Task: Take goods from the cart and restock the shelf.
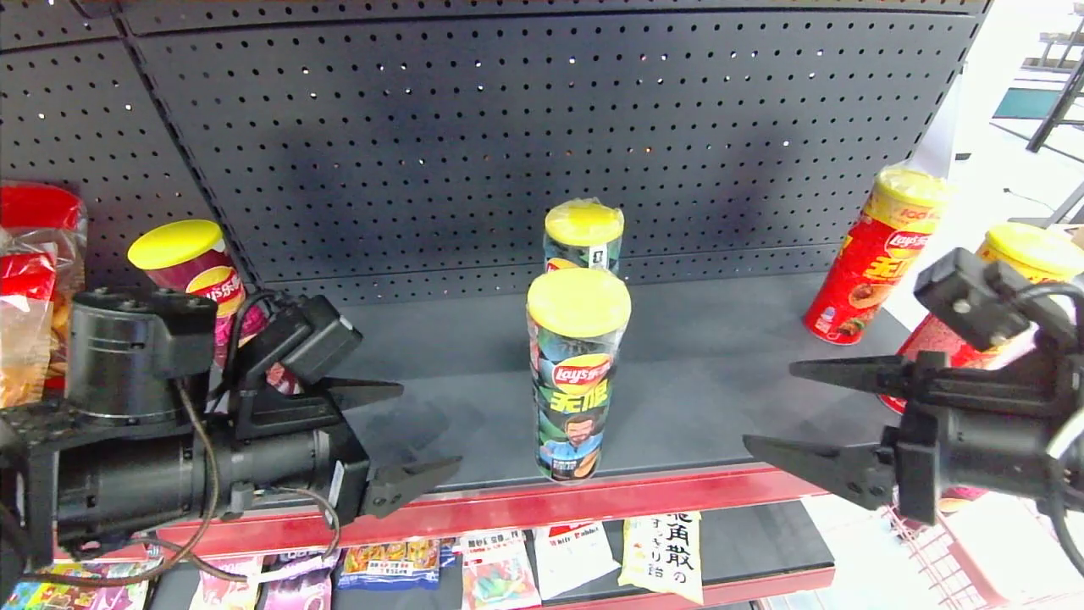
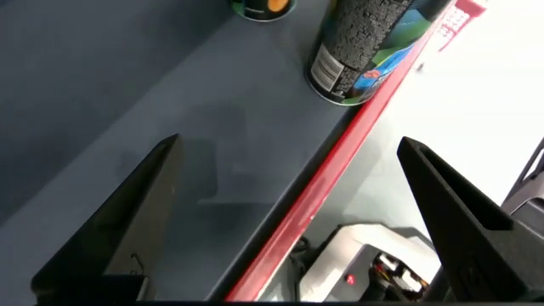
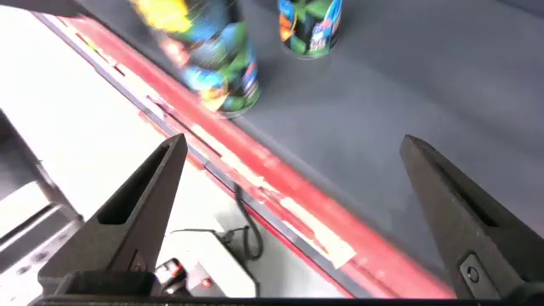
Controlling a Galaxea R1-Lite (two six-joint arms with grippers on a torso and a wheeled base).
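Two yellow-lidded green chip tubes (image 1: 579,373) stand mid-frame on the grey metal shelf (image 1: 720,373).
One is at its front edge, the rear tube (image 1: 583,237) behind it; left gripper (image 1: 428,428), lower left, and right gripper (image 1: 769,405), lower right, show jaws wide and empty.

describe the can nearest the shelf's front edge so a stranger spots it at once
On the grey shelf with the red front lip, look at the middle. The front can stands by the lip, a twin can behind it. Its wrap is green and blue, unlike the red cans right and purple can left.
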